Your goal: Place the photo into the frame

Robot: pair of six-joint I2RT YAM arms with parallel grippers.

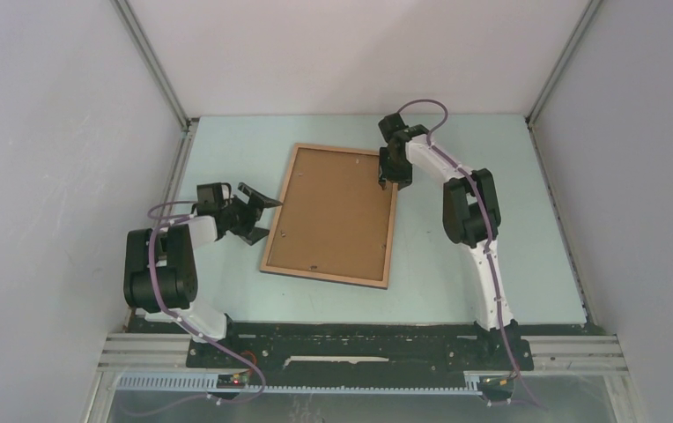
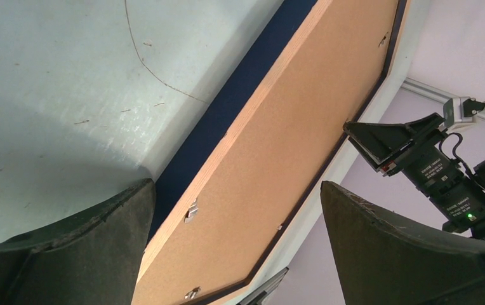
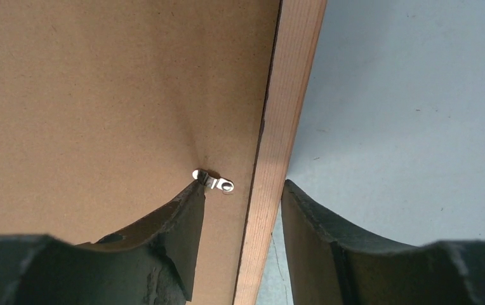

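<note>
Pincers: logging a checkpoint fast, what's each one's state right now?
Left pincer: open, holding nothing.
Right pincer: open, astride the frame at its right rail, not clamped on it.

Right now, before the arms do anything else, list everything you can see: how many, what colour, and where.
frame: one, light wood face up, navy showing along its side, lying flat mid-table
photo: one, brown back up, inside the frame
clips: at least three seen, silver, near the edges of the photo's back
table: one, pale blue-green, under everything
walls: pale grey, on the left, far and right sides
left arm: one, black and white, left of the frame, jaws wide open and holding nothing
right arm: one, black and white, at the frame's far right corner, jaws apart astride the right rail, beside a clip
</note>
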